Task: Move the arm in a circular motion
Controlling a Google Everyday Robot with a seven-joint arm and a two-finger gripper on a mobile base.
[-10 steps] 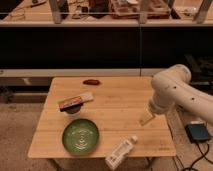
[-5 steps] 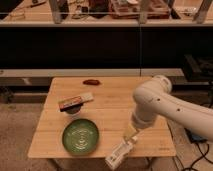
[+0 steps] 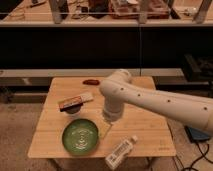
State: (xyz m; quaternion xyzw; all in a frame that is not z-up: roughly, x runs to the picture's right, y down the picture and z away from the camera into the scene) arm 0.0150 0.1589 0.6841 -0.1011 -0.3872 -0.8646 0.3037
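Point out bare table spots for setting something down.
Bare wood lies at the wooden table's right front, between the lying white plastic bottle and the right edge, and along the left edge beside the round green bowl. Crowded: the middle, where the cream-white arm holds its gripper beside the bowl.

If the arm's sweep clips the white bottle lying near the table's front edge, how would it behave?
Lying on its side, the bottle would probably roll or spin rather than tip. It looks like light plastic, so likely slides easily. It sits at the table edge and could fall off. The gripper hangs beside the green bowl.
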